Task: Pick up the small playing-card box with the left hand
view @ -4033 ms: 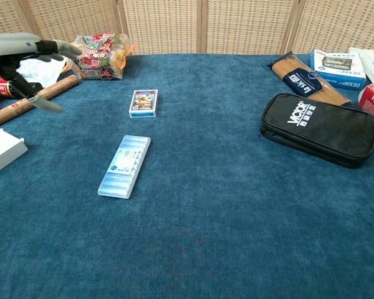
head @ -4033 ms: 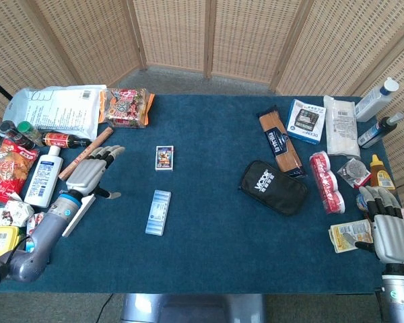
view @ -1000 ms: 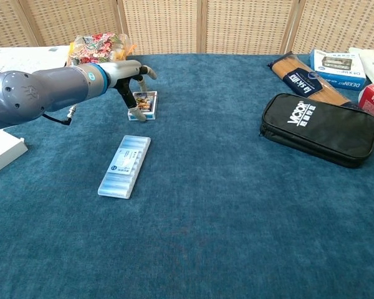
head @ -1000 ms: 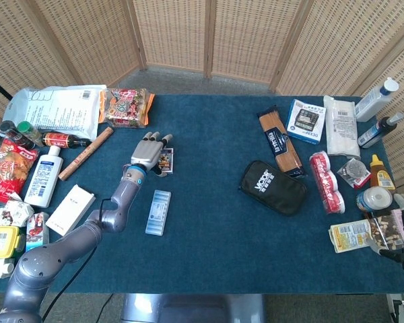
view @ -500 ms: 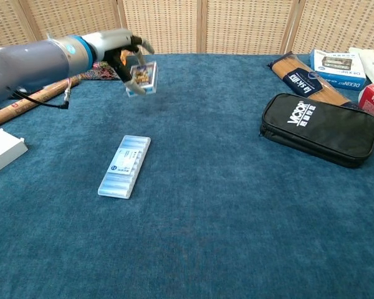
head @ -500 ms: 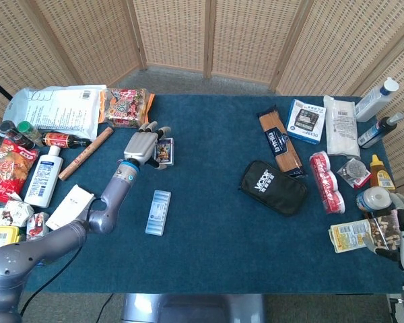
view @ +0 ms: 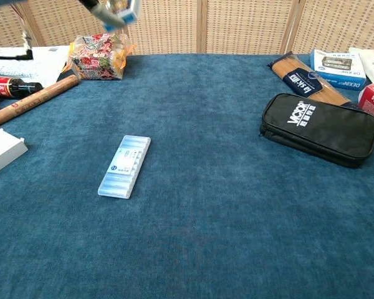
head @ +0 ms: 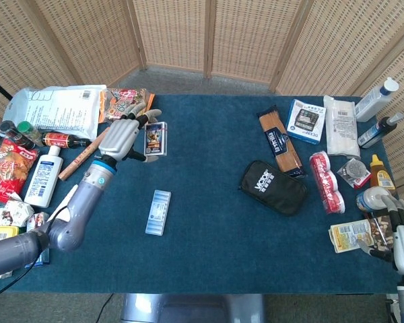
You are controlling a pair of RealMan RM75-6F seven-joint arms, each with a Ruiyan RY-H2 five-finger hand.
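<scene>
My left hand holds the small playing-card box lifted above the blue table, the box's picture face showing in the head view. In the chest view only the box's lower edge and a bit of the hand show at the top border. My right hand sits at the table's near right corner, fingers apart, holding nothing.
A pale blue flat case lies on the cloth below the lifted box. A black zip pouch lies centre right. Bottles, a wooden stick and snack bags crowd the left edge; boxes and bottles line the right.
My left hand has risen and drawn back to the left with the card box, which has left the cloth and climbed to the top edge of the chest view.
</scene>
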